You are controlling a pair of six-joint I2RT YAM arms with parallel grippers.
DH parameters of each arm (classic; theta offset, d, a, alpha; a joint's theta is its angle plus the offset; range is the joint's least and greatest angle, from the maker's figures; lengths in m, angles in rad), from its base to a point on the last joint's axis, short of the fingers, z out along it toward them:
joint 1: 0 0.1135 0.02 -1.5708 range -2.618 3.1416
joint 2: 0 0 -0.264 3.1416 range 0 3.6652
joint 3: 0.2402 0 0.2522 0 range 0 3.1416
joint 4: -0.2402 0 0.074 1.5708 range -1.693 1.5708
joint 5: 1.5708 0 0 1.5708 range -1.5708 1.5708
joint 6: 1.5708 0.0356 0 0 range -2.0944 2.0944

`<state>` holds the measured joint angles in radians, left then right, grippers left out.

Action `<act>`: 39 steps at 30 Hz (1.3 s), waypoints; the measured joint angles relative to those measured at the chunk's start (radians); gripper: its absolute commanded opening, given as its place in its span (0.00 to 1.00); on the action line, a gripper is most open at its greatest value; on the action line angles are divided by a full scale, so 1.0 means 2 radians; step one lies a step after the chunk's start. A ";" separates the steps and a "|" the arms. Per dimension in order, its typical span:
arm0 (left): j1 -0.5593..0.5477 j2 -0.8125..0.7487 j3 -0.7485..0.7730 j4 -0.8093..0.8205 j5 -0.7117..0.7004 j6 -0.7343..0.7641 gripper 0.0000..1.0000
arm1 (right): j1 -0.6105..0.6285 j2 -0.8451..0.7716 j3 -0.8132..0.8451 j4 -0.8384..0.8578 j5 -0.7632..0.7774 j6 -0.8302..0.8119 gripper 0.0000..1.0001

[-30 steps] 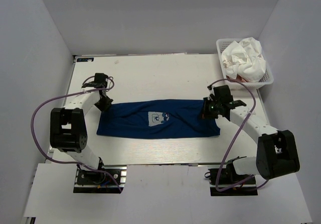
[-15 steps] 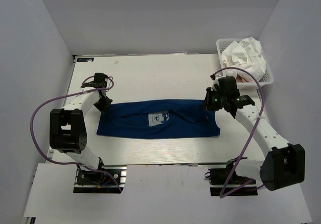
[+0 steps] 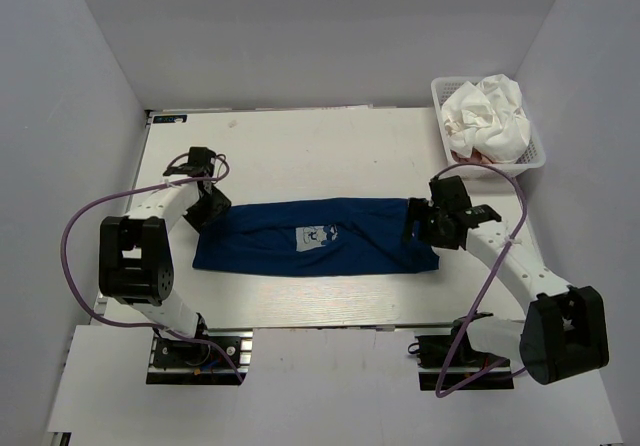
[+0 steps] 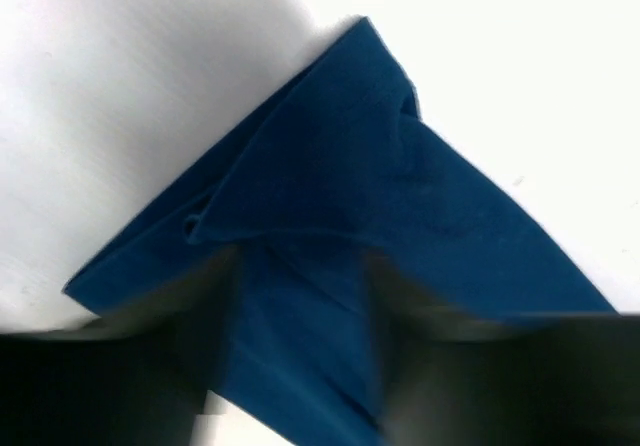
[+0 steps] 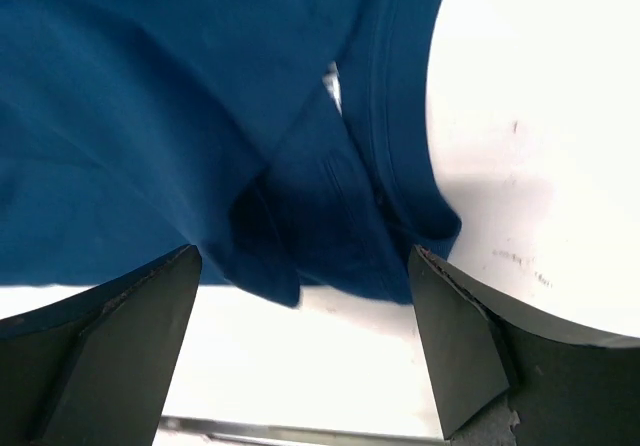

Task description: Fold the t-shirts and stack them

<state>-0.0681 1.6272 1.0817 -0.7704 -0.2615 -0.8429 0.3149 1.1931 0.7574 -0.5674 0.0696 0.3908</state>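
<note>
The navy t-shirt point(image 3: 300, 236) lies folded into a long band across the table, its pale print point(image 3: 318, 234) facing up. My left gripper point(image 3: 207, 206) stands at the band's left end. In the left wrist view the left gripper point(image 4: 300, 366) is open, with blurred fingers point(image 4: 150, 366) apart over a peaked corner of the navy t-shirt point(image 4: 380, 186). My right gripper point(image 3: 420, 224) is at the right end. There the right gripper point(image 5: 300, 356) is wide open over the navy t-shirt's right end, and the cloth lies between its fingertips. The white t-shirt point(image 3: 490, 116) is bunched in the basket, and a bit of pink cloth point(image 3: 470, 154) shows under it.
The white mesh basket point(image 3: 437, 96) stands at the table's back right corner. Grey walls close in on three sides. A metal rail runs along the table's near edge point(image 5: 300, 431). Purple cables loop from both arms.
Both grippers were shut on the navy shirt's ends and have now opened. The right arm rose, then dropped back to the right end. The shirt's right end has settled flat.
</note>
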 measured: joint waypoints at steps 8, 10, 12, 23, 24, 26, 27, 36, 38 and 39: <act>-0.006 0.039 0.004 0.043 0.042 0.024 0.80 | 0.000 0.049 0.032 0.076 -0.028 0.015 0.90; -0.006 0.060 0.002 0.051 0.047 0.027 0.80 | 0.000 0.090 0.042 0.096 -0.047 0.022 0.90; -0.007 0.063 0.001 0.051 0.048 0.030 0.80 | 0.000 0.139 0.058 0.113 -0.065 0.028 0.90; -0.033 -0.058 -0.149 0.107 0.120 0.025 1.00 | -0.010 0.353 0.236 0.148 -0.090 0.058 0.90; -0.042 -0.072 -0.163 0.107 0.134 0.030 1.00 | -0.013 0.376 0.266 0.152 -0.091 0.058 0.90; -0.066 -0.093 -0.181 0.108 0.182 0.041 1.00 | -0.019 0.427 0.334 0.161 -0.101 0.053 0.90; -0.078 -0.097 -0.184 0.099 0.203 0.046 1.00 | -0.022 0.448 0.364 0.163 -0.107 0.048 0.90; -0.204 -0.089 -0.134 -0.112 0.331 0.121 1.00 | -0.029 0.473 0.475 0.164 -0.111 -0.035 0.90; -0.207 -0.089 -0.089 -0.134 0.320 0.131 1.00 | -0.027 0.441 0.459 0.166 -0.106 -0.044 0.90; -0.207 -0.089 -0.069 -0.136 0.309 0.136 1.00 | -0.026 0.422 0.447 0.166 -0.106 -0.047 0.90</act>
<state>-0.4812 1.4494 0.9436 -1.0428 0.3557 -0.5709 0.2634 2.0361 1.6524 -0.2352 -0.1421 0.2977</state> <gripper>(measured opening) 0.997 0.897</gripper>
